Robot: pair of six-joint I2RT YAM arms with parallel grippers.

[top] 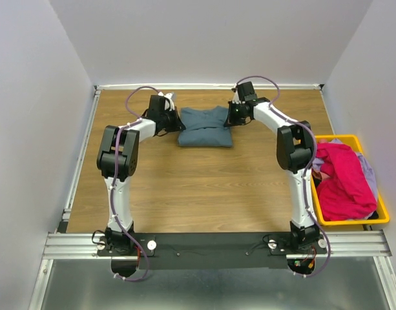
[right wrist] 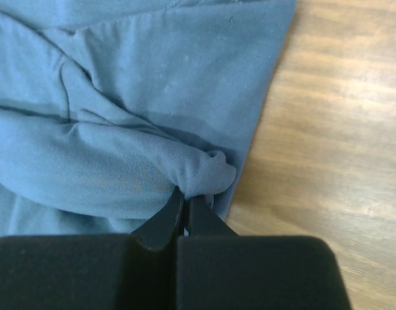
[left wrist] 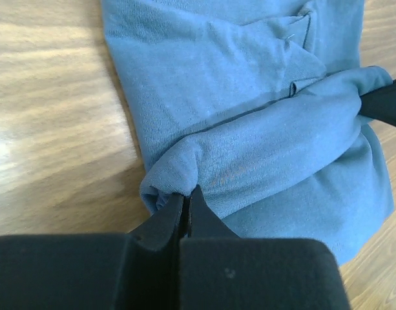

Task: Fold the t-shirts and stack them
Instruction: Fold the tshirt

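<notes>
the slate blue-grey t-shirt (top: pixel 205 126) lies at the far middle of the wooden table (top: pixel 204 194), already gathered into a compact rectangle, with an arm at each short side. the left gripper (left wrist: pixel 185 197) has its jaws pressed together on a thin pinch of cloth at the left end of a raised roll of fabric that runs across the shirt. the right gripper (right wrist: pixel 185 201) does the same at the other end of that roll, jaws closed on the bunched tip just beside the shirt's right edge. in the left wrist view the dark tip of the right gripper shows at the far end of the same fold.

this looks like the middle of a fold: both arms hold one edge of the shirt, lifted slightly over the layers beneath. the next move likely calls for both arms to carry that edge across together, level and at matching pace, so the roll opens flat rather than twisting, then lay it down square with the lower layers before letting go.

well apart on the right, a yellow bin (top: pixel 350 221) holds a magenta-pink t-shirt (top: pixel 343 184) heaped over pale grey-blue cloth (top: pixel 371 173), not yet folded.
</notes>
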